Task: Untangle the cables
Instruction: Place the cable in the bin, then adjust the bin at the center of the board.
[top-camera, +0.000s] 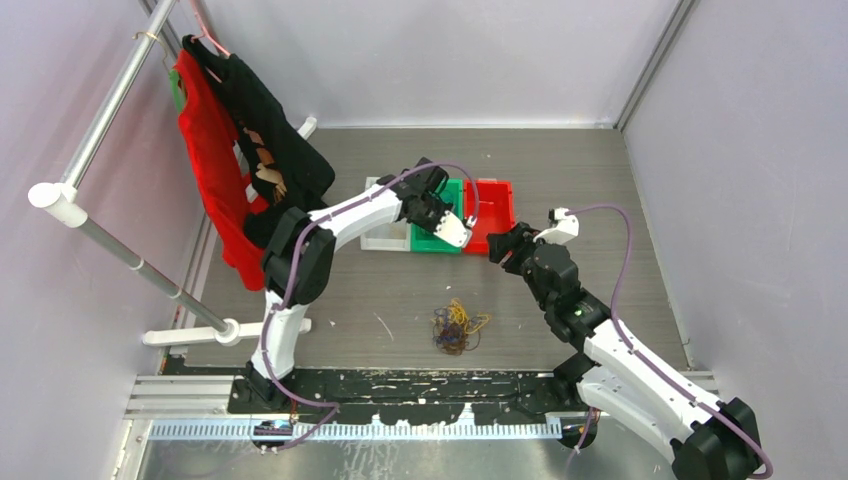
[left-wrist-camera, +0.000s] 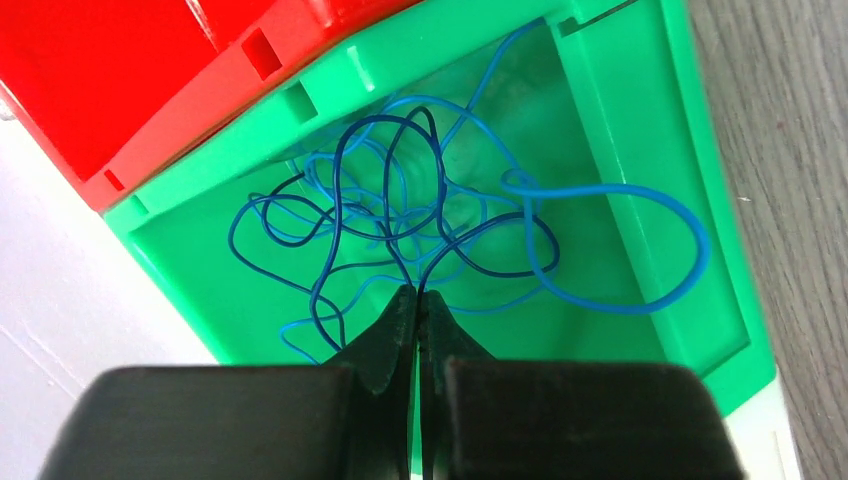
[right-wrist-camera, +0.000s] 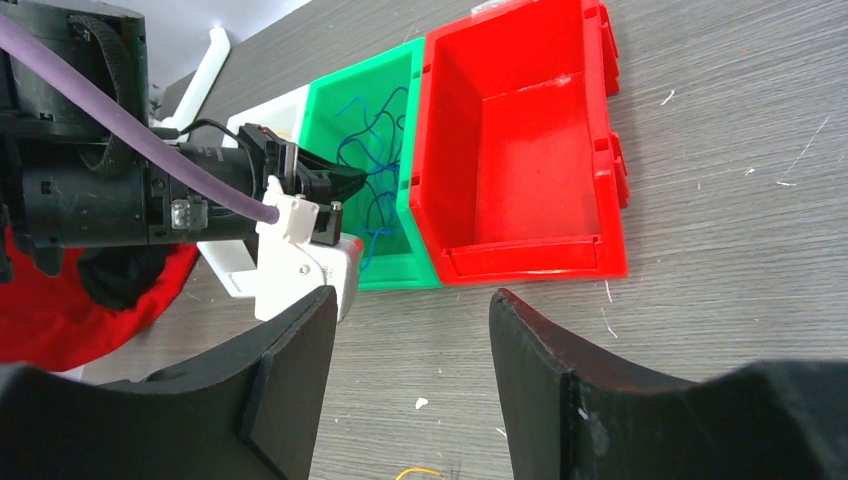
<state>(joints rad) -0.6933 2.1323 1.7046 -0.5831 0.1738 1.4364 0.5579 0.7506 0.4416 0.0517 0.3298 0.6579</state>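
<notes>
Views compared. Both wrist views look into the green bin (left-wrist-camera: 620, 150). Blue cables (left-wrist-camera: 600, 188) lie in loose loops on its floor, just beyond the tips of the left gripper (left-wrist-camera: 418, 300). Top view alone shows the whole tangle (top-camera: 458, 327) of yellow-orange, blue and dark strands. It sits on the table (top-camera: 600, 180), well behind both hands, between the two arms and nearer their bases. Right wrist view shows the bins as a row with walls touching: white bin (right-wrist-camera: 270, 110), green bin, red bin (right-wrist-camera: 520, 150).

Room: left fingertips sit over the green bin's open top, with bin walls on either side of them and the red bin's wall just past one side. Right gripper (right-wrist-camera: 410, 370) hangs over bare table, just short of the red bin's near wall, with open tabletop to its outer side.

Hands: left jaws clenched tip to tip. A dark blue strand (left-wrist-camera: 337, 190) runs into the pinch from both sides, so it is grasped. Right fingers are spread, with nothing between them and touching nothing.
</notes>
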